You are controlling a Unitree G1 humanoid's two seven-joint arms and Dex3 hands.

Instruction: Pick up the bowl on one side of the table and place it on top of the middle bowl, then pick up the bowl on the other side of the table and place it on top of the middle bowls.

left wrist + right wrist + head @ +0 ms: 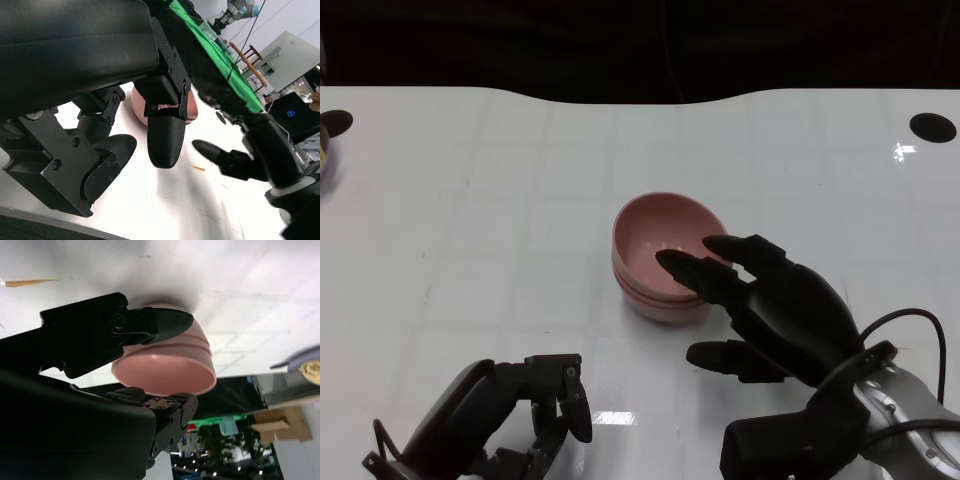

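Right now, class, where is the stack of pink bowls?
In the head view, the stack of pink bowls sits mid-table, just beyond the right hand, whose fingers reach over its near rim.

A stack of pink bowls (665,262) stands mid-table on the white table (500,200). The right hand (770,305) crowds the stack's near right side, fingers over the rim. The left hand (510,415) sits at the near left edge, well apart. Bare tabletop lies open left, right and behind the stack.

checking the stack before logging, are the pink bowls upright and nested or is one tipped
Upright and nested: the stack of pink bowls sits level on the white table, mouth up, with rims lined up in ridges in the right wrist view.
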